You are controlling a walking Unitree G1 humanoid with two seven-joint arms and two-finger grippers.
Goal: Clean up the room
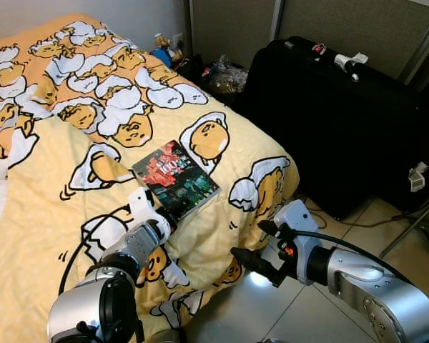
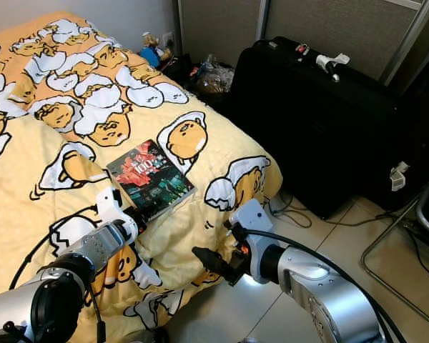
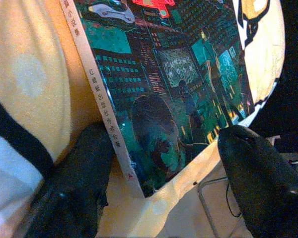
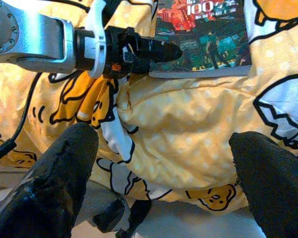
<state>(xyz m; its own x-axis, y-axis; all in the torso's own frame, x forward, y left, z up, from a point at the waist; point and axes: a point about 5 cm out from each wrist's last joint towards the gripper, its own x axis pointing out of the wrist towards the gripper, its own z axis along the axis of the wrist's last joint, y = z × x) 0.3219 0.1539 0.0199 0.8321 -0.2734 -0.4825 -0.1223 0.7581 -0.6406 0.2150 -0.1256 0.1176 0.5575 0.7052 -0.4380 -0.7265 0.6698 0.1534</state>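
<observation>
Book lying flat on the bed, near its right-hand edge, cover up: dark city artwork with red at the top and a pale spine down the left side. The yellow duvet under it is printed with cartoon egg characters and spills over the mattress edge toward the tiled floor.

From where I stand, the left arm reaches forward and up across the bedding, forearm low over the duvet, and the left claw sits right at the book's near corner. Its two black fingers are spread wide, one on the spine side and one off the near right edge, with the corner of the book between them; neither finger is closed on it.

The right arm comes in from the lower right, elbow bent, forearm pointing left across the bed's hanging edge. The right claw hovers beside the draped duvet, below and to the right of the book, over the floor. Seen from its wrist, its fingers stand well apart, holding nothing.

Farther right, a large black suitcase lies on the floor against the wall, with some clutter in the far corner beyond the bed.
</observation>
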